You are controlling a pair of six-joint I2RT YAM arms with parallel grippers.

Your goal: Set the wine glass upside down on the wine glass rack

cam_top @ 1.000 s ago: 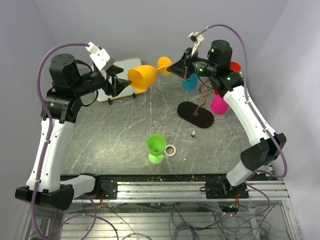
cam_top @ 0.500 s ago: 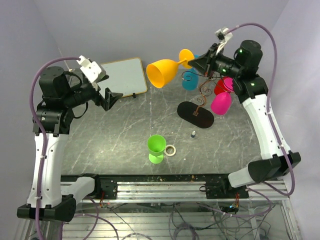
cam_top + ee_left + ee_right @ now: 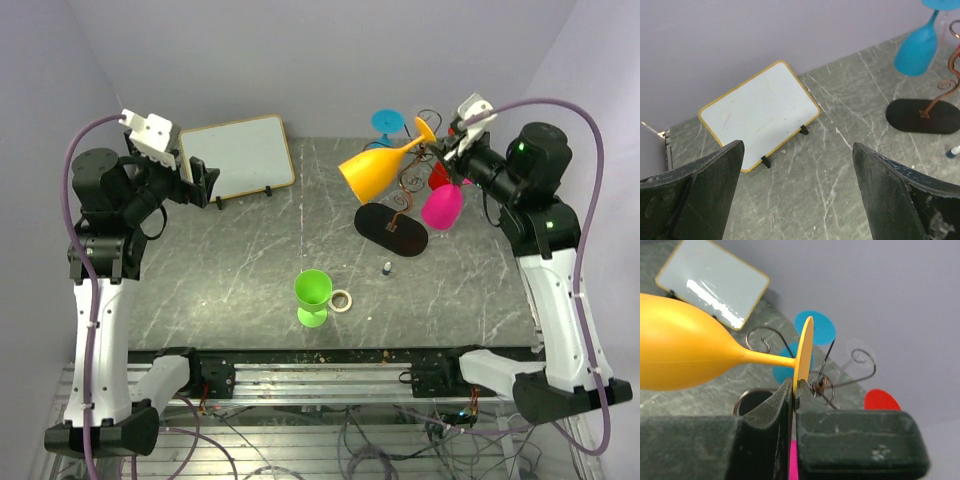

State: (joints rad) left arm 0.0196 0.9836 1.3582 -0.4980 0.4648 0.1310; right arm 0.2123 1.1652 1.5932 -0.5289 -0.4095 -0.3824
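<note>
opened the left gripper (image 3: 205, 178) wider since 1 second ago, then pulled back left beside the whiteboard (image 3: 238, 157), jaws now spread wide and empty. swung right and toward the back wall with the right gripper (image 3: 443, 147), pinched tight on the foot of the orange wine glass (image 3: 378, 170). held in the air on its side, bowl pointing left, foot close by the hooks of the wine glass rack (image 3: 392, 228). right forearm raised high, wrist aimed left.
</note>
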